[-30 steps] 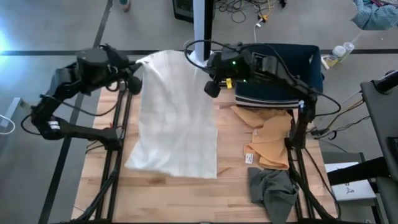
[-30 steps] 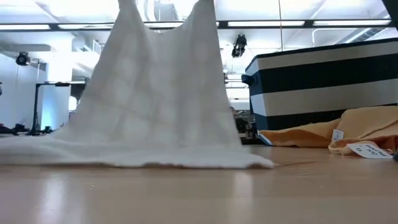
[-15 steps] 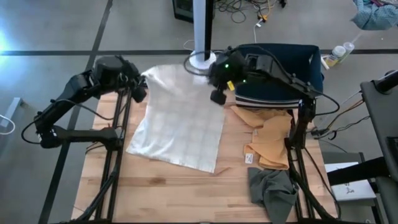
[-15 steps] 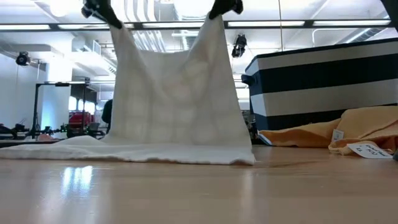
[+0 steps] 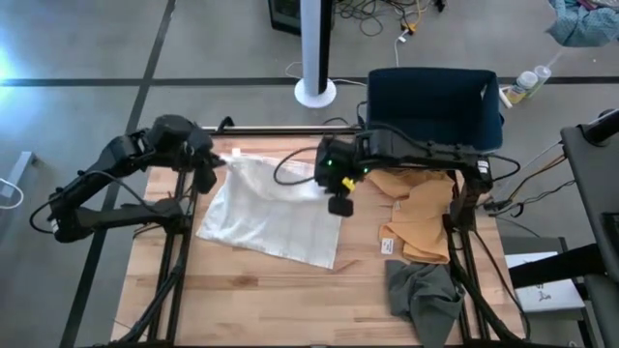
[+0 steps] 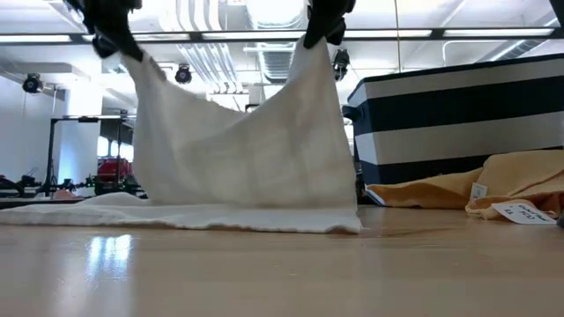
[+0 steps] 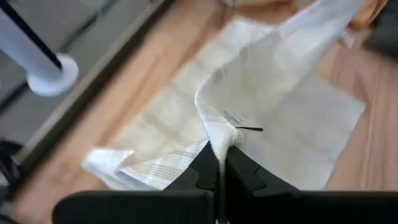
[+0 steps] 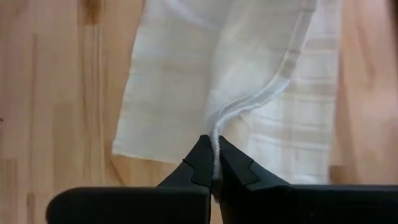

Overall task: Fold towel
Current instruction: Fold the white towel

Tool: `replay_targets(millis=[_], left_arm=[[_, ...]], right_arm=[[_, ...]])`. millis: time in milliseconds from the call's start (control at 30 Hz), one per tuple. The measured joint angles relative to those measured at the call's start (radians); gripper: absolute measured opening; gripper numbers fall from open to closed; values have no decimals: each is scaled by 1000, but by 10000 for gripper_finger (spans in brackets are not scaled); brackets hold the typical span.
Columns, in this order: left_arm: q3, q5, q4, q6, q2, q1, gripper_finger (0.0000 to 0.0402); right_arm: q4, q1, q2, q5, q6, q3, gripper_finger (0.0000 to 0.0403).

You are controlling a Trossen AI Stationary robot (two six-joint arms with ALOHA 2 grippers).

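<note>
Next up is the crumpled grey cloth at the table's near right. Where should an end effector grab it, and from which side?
Grip the grey cloth on its raised, bunched folds, coming straight down from above. It lies heaped rather than flat, so the ridges likely give something to pinch, and the tan cloth beside it stays undisturbed.

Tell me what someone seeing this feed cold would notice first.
The white towel, mid-table: both grippers pinch its far corners and hold them up, while its near edge lies on the wood. The left gripper and right gripper are each shut on it, cloth clamped between the fingers. To the right lie a tan cloth and a grey cloth, with a dark striped bin behind them.
</note>
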Motion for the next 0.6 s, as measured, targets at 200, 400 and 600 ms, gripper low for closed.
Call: replay_targets(millis=[200,400,600], left_arm=[[-116,74,0,-20,-25,-13,0],[-164,105,0,-20,-38,-17,0],[-179,106,4,-20,-39,-17,0]], right_arm=[[54,68,0,-3,68,-90,0],[140,112,0,-2,139,-190,0],[260,131,0,51,202,-262,0]])
